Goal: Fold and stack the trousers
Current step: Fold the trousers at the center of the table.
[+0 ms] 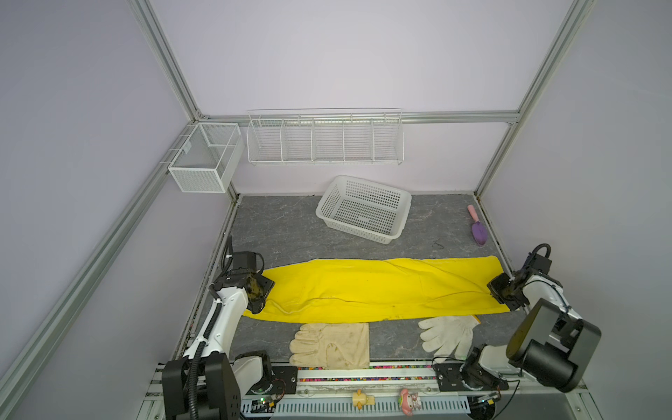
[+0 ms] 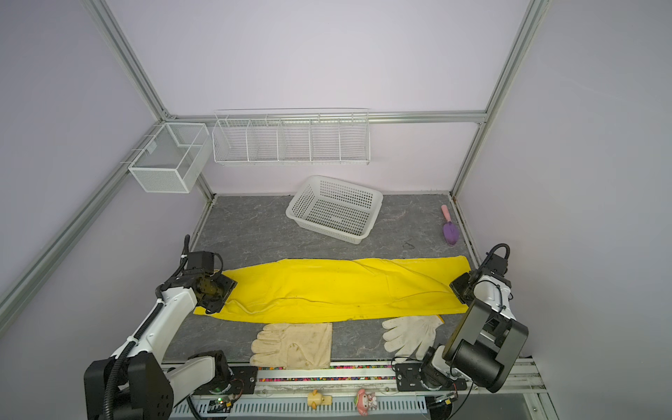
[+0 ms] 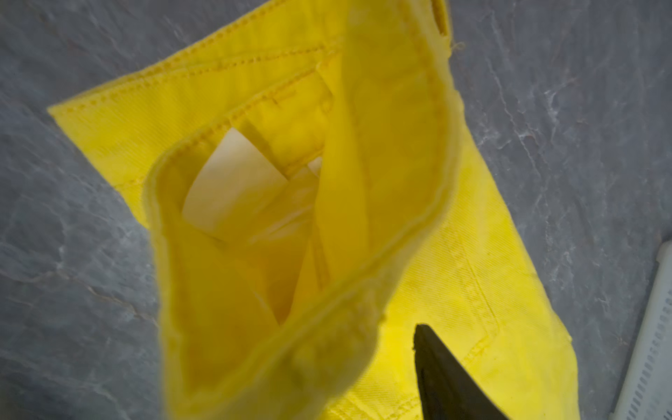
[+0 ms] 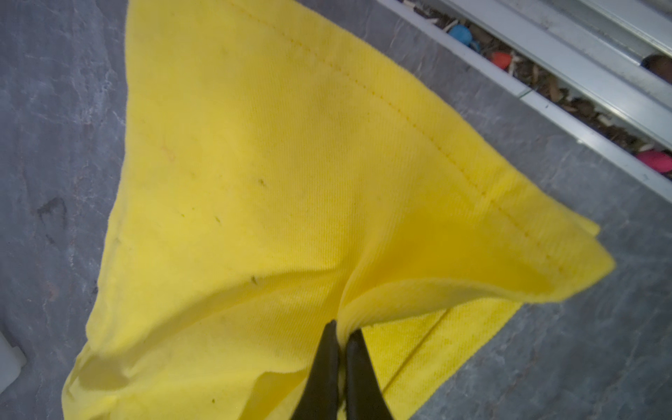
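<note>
The bright yellow trousers lie stretched across the grey mat from left to right, folded lengthwise. My left gripper is at their waistband end. In the left wrist view the waistband gapes open, a blurred fold of it hides one finger, and the other finger stands apart from that fold; the left gripper is open. My right gripper is shut on the leg hem, with the cloth pinched between the tips of the right gripper.
A cream leather glove and a white knitted glove lie just in front of the trousers. A white plastic basket sits at the back, a purple trowel at the back right. Wire racks hang on the wall.
</note>
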Robot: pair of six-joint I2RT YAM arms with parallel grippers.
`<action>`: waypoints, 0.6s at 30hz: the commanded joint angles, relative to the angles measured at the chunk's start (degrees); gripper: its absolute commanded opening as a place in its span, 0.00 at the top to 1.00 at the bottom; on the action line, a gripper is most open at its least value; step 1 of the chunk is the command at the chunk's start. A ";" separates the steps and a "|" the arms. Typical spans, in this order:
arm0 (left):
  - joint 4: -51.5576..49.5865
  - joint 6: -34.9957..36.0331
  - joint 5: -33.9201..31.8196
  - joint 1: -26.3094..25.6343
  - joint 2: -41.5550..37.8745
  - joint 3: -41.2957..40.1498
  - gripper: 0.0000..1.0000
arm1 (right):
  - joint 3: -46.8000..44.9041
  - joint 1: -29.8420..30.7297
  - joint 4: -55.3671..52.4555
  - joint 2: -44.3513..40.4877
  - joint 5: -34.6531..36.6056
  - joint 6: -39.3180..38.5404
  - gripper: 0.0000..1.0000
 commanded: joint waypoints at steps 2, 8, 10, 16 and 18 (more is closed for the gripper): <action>-4.23 -4.18 -1.35 0.01 -0.21 -1.65 0.44 | 1.27 0.48 -1.28 -1.20 -0.63 -0.15 0.93; -5.21 -2.28 -4.60 0.01 1.42 -1.15 0.65 | 1.18 0.57 -2.04 -2.55 0.64 0.77 0.94; -6.16 -1.66 -6.16 0.02 2.88 -1.23 0.75 | 1.21 0.56 -2.77 -3.70 1.35 1.29 0.94; -5.80 2.01 -10.98 0.36 3.98 1.14 1.00 | 2.19 0.57 -3.91 -5.83 2.35 3.13 0.93; -7.00 3.99 -12.76 0.45 4.05 3.96 1.00 | 3.07 0.56 -4.80 -6.17 3.70 3.04 0.94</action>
